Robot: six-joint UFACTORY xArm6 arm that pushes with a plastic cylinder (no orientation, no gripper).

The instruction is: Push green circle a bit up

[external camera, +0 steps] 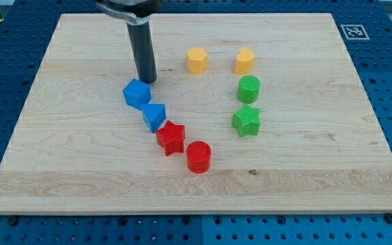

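The green circle (249, 88) stands on the wooden board (73, 156), right of the middle. It lies just below the right-hand yellow block (244, 60) and just above the green star (246, 120). My tip (147, 79) rests on the board far to the view's left of the green circle. It is just above the blue cube (137, 93), close to it or touching it. The dark rod rises from the tip to the view's top.
A yellow hexagon (197, 59) sits left of the other yellow block. A blue triangle (154, 116), a red star (171, 138) and a red circle (199, 156) run down in a diagonal from the blue cube. A marker tag (353, 31) is at the top right corner.
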